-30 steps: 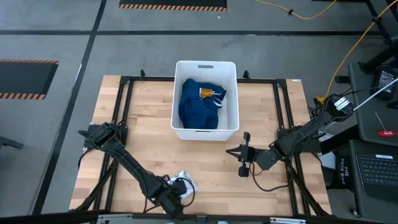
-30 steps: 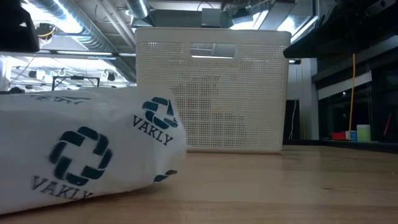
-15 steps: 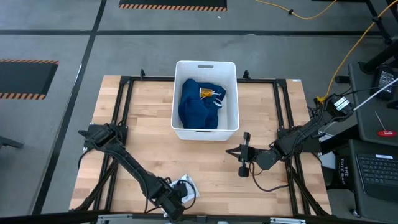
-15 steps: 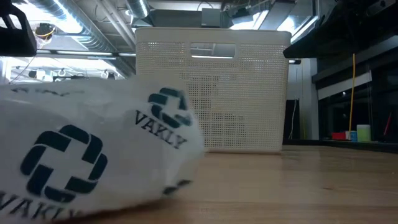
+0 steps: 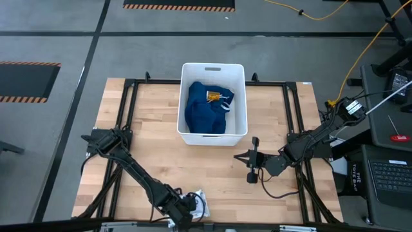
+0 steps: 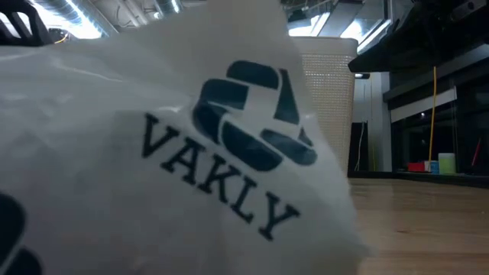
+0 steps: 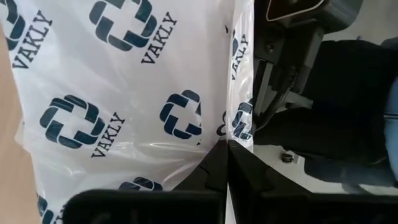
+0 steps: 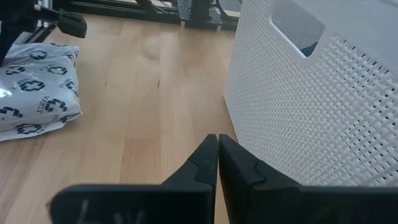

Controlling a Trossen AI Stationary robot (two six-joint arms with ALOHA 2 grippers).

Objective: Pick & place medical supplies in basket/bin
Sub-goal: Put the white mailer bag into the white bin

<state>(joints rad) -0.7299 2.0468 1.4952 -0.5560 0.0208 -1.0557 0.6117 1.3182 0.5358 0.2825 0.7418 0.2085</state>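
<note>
The white packet printed with blue rings (image 5: pixel 198 203) lies at the table's near edge and fills the low view (image 6: pixel 168 153). My left gripper (image 5: pixel 185 207) is shut on it, fingertips meeting in the left wrist view (image 7: pixel 225 148). The white tub (image 5: pixel 212 131) stands at the table's far middle. It holds the dark blue cloth (image 5: pixel 205 111) and the amber bottle (image 5: pixel 214 96). No black block shows. My right gripper (image 5: pixel 251 165) waits shut over bare wood to the right of the tub's near corner (image 8: pixel 217 140). My left gripper pinches the packet between its two fingers at one side edge (image 7: pixel 232 132), where the plastic forms a narrow folded strip. The fingers come in low from the table's left. In the right wrist view the packet (image 8: pixel 34 87) rests flat on the wood.
A black metal frame (image 5: pixel 129 116) runs along the table's left, right and far sides. Bare wood (image 5: pixel 225 187) lies between the tub and the near edge. The low camera sits right in front of the packet.
My left gripper has moved toward the table's near edge and slightly right, and has closed. The packet has slid with it toward the low camera, growing there from a shape at the left into one that fills most of the picture.
</note>
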